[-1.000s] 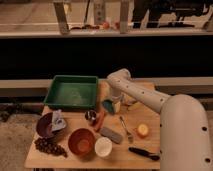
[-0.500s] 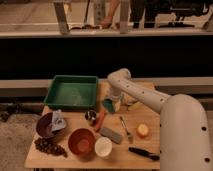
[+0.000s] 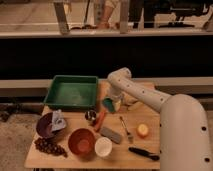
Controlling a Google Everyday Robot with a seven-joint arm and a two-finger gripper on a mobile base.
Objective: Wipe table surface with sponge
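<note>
A light-brown wooden tabletop (image 3: 75,119), rectangular, carries about a dozen small things and is seen from above and in front. One white robot arm (image 3: 142,92), smooth and rounded, reaches in from the lower right, bends at an elbow over the back edge of the tabletop and points down near the middle.

Its claw (image 3: 114,102) sits low over the tabletop, just right of the tray. One small flat teal-green sponge (image 3: 107,104) is right against the claw on its left side, at or just above the wood. I cannot tell whether the claw is spread or pressed onto the sponge.

There are four containers. One green plastic tray (image 3: 72,92), rectangular with raised walls, stands at the back left and looks empty. One dark purple bowl (image 3: 44,127) at the left holds a crumpled grey-blue thing (image 3: 58,120). One orange-red round bowl (image 3: 81,141) stands near the front, its contents unclear. One white cup (image 3: 103,146) stands touching or just beside that bowl on the right.

Loose things lie singly:
- a bunch of dark red grapes (image 3: 47,146) at the front left
- a small dark round thing (image 3: 90,115)
- an orange-red stick (image 3: 100,120) like a carrot
- a grey oblong block (image 3: 111,134)
- a metal fork (image 3: 125,129)
- a round yellow-orange fruit (image 3: 143,130)
- a black-handled tool (image 3: 144,153) at the front right
</note>
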